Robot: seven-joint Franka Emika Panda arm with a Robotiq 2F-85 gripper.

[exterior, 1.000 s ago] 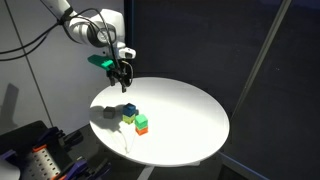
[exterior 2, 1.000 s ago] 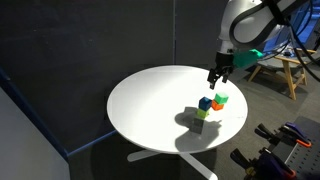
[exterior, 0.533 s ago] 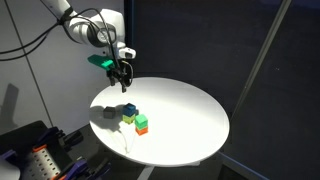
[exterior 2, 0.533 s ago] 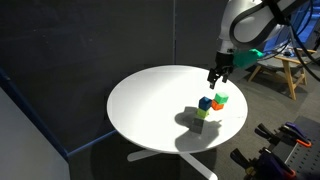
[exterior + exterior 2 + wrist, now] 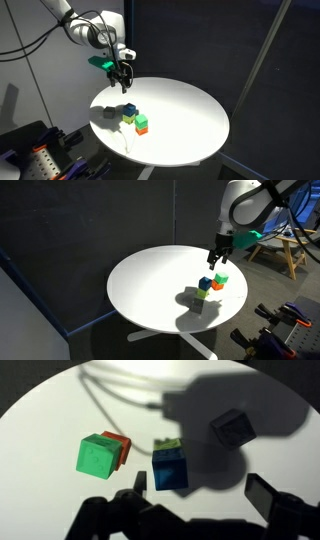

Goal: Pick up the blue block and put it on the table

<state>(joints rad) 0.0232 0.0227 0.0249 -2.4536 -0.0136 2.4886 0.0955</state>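
The blue block (image 5: 169, 470) sits on top of a yellow-green cube (image 5: 166, 446) on the white round table (image 5: 60, 500). The same blue block (image 5: 130, 110) (image 5: 205, 282) shows in both exterior views, near the table's edge. My gripper (image 5: 200, 490) hangs open in the air above the stack, a little to its side, with nothing between its fingers. In both exterior views the gripper (image 5: 121, 80) (image 5: 214, 258) is well above the table and touches no cube.
A green cube (image 5: 97, 456) rests on an orange cube (image 5: 122, 445) right beside the blue block's stack. The table's edge (image 5: 125, 150) is close to both stacks. Dark curtains stand behind the table, and a wooden stool (image 5: 275, 245) is off to the side.
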